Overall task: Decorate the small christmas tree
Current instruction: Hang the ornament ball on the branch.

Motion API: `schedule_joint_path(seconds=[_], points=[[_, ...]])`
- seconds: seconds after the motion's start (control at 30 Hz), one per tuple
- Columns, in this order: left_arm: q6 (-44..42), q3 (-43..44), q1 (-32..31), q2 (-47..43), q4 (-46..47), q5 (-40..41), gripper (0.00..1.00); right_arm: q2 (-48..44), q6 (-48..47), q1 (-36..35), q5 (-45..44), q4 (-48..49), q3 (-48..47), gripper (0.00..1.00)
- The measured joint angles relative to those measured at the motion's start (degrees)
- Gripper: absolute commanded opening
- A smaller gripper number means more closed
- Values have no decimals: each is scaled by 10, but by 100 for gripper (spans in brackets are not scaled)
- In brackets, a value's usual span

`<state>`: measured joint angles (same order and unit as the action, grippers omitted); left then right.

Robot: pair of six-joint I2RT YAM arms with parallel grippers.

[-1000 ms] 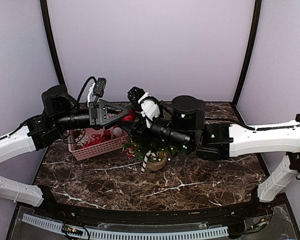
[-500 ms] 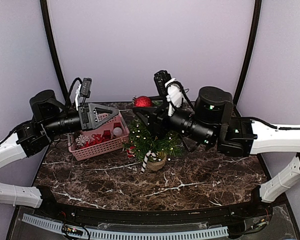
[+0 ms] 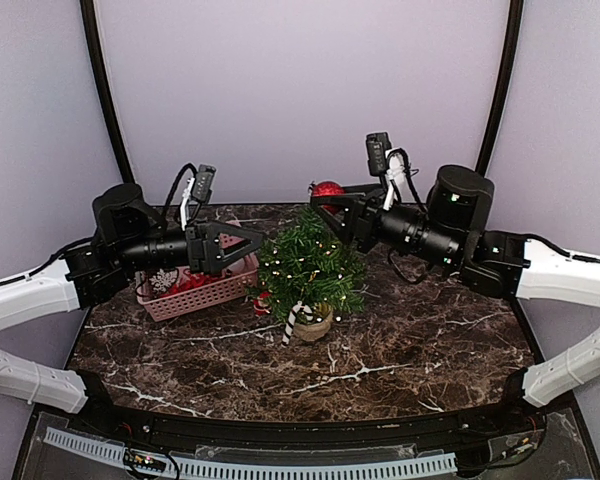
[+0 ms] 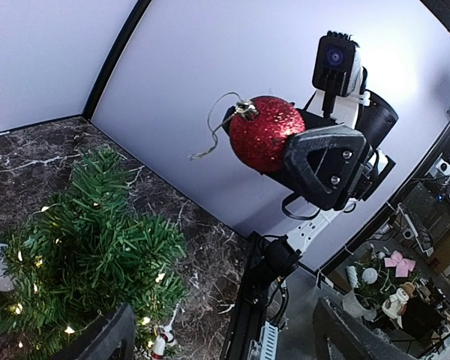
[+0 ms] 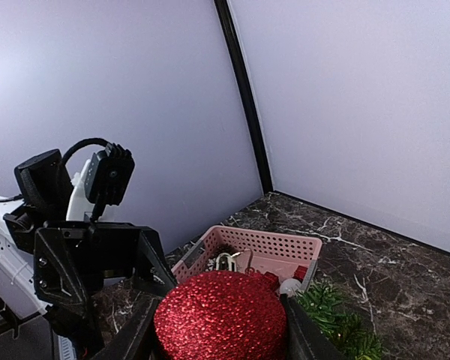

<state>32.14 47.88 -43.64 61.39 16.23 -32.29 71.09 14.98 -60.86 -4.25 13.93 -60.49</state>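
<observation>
- The small christmas tree (image 3: pixel 308 262) is seen standing upright in its tan pot (image 3: pixel 314 326) at the centre of the desk (image 3: pixel 400 340), just right of the pink basket (image 3: pixel 195 298); its small lights are lit.
- A striped candy cane (image 3: pixel 294 322) is noted against the lower front of the tree, beside the pot.
- Change noted: a second ago both claws were crowded together above the basket and tree with the red piece between them. They are now drawn apart, one to each side of the tree.
- The right claw (image 4: pixel 279 150) is closed around a red glitter bauble (image 5: pixel 219 315), now held at upper centre of the overhead view, above and a little in front of the treetop and clear of the needles.
- The bauble's hanging loop (image 4: pixel 210 131) is seen sticking out free on the side away from the claw.
- The left claw (image 3: pixel 252 244) is spread wide with nothing in it, at left of centre, above the basket's right end and pointed at the tree.
- Judgement: the bauble appears to have been passed across to the right claw, so the pick is done and the hanging is not.
- Next, the loop is judged to need catching on an upper branch before the bauble is let go.
</observation>
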Motion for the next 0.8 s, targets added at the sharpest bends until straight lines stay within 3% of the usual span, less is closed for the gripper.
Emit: schedule_joint_path(seconds=[0.2,0.53,0.8], points=[[-27,23,-4,55,33,2,78,-5,51,25,82,34,18,45],[-67,81,-25,119,71,-2,52,-10,108,33,183,85,23,45],[-82,100,-49,138,99,-19,46,-13,128,33,216,111,27,45]])
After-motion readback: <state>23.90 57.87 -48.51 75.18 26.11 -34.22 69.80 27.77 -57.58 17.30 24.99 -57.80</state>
